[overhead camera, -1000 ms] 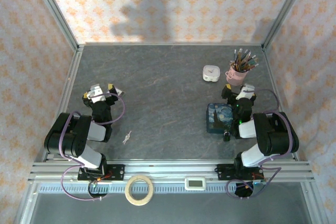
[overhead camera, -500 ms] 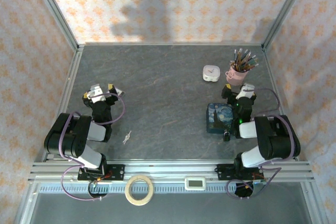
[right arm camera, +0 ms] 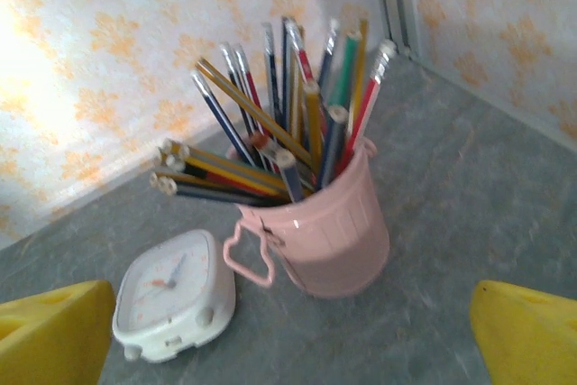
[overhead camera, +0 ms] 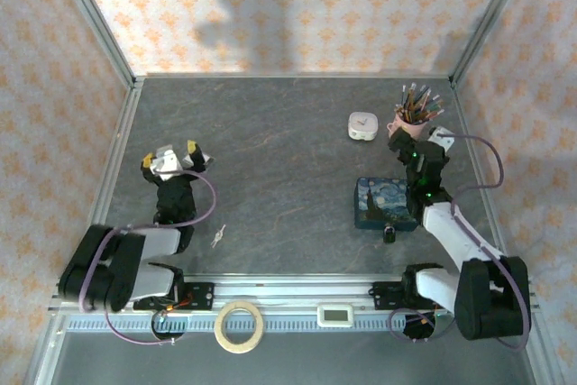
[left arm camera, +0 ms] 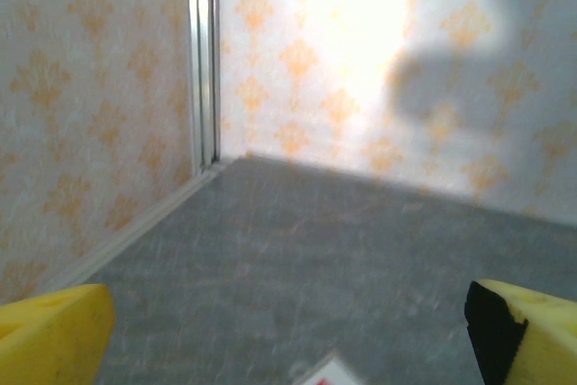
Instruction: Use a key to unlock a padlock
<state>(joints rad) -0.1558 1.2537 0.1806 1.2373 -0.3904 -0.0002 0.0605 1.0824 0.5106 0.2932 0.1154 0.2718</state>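
1. Left fingers (left arm camera: 50,331) are spread wide and empty above the tabletop (overhead camera: 288,151); the key (overhead camera: 217,237) lies at their 5 o'clock (nearest this arm, so probably its pick).
2. Right fingers (right arm camera: 527,331) are likewise released, facing the pencil cup (right arm camera: 325,232); the padlock (overhead camera: 389,233) sits at the tin's (overhead camera: 383,200) 6 o'clock edge.

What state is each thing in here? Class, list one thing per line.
tin, closed, lying flat
padlock, attached to the tin, not held
key, lying loose, not held
bucket, upright, holding pencils
clock, lying face up
left gripper, open, empty
right gripper, open, empty
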